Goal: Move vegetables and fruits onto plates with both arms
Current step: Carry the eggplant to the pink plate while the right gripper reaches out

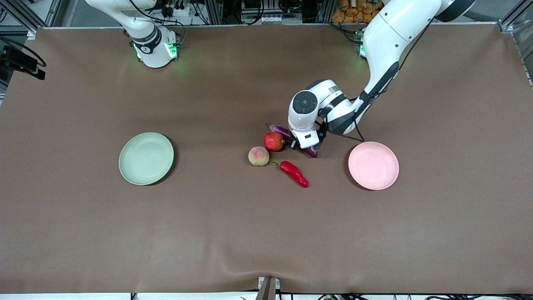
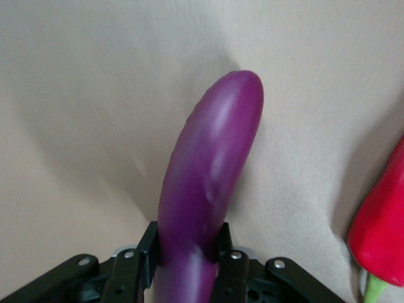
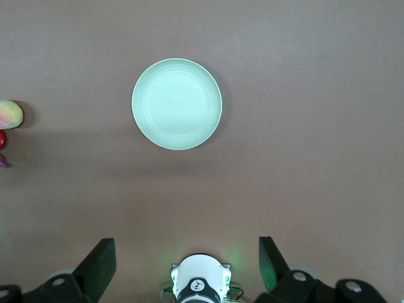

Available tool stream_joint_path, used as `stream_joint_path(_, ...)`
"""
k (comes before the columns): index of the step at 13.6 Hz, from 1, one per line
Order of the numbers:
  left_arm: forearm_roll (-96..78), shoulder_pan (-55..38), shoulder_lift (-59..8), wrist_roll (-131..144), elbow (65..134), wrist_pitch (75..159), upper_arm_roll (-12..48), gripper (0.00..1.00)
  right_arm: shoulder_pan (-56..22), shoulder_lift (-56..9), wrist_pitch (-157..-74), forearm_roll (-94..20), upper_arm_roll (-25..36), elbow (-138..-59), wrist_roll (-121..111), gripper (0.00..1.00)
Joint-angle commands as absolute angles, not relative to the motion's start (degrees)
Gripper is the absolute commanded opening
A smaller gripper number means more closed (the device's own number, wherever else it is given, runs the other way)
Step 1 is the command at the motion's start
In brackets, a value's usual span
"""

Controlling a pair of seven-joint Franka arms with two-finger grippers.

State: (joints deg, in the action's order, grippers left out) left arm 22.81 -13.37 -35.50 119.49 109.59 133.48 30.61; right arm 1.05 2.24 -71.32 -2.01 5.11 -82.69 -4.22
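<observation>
The purple eggplant (image 1: 280, 130) lies on the table beside the red apple (image 1: 273, 141), its middle hidden under my left hand. My left gripper (image 1: 306, 146) is down on it. In the left wrist view the left gripper (image 2: 187, 243) has both fingers pressed against the sides of the eggplant (image 2: 211, 170). The peach (image 1: 258, 156) and the red chili pepper (image 1: 294, 173) lie nearer to the front camera. The pink plate (image 1: 373, 165) sits toward the left arm's end, the green plate (image 1: 146, 158) toward the right arm's end. My right gripper (image 3: 187, 259) hangs open and empty high over the table.
The chili (image 2: 382, 233) lies close beside the eggplant's tip. Brown cloth covers the whole table. The green plate (image 3: 177, 104) and the peach (image 3: 9, 114) show in the right wrist view. The right arm waits.
</observation>
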Motion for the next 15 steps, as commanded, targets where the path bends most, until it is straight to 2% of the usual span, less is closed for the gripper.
stream_joint_path(1,23.8,-12.8,-29.0,114.0,111.4,126.9,31.0,0.0,0.6,1.8,-70.7,-2.1,5.4,-81.8,-4.5,1.0)
stream_joint_path(3,23.7,-12.0,-26.6,106.7,111.4,123.5,31.1,0.0,0.6,1.6,-71.4,-1.8,5.5,-81.7,-4.5,1.0)
stream_joint_path(7,23.0,-6.6,-23.5,88.8,111.5,119.1,32.6,0.0,0.2,-3.1,-71.5,-0.2,5.4,-81.1,-4.5,1.0)
stream_joint_path(11,22.9,3.7,-22.8,63.3,112.1,118.3,34.6,0.0,-1.2,-4.0,-72.6,-1.1,5.2,-81.1,-3.7,1.0)
stream_joint_path(12,22.9,6.7,-22.9,58.8,112.3,117.8,35.5,0.0,-3.6,-4.4,-73.8,-0.4,5.2,-81.1,-3.5,1.0)
stream_joint_path(15,22.9,11.9,-22.9,55.2,112.8,115.0,35.9,0.0,-6.7,-7.5,-75.7,-2.0,5.1,-81.7,3.2,1.0)
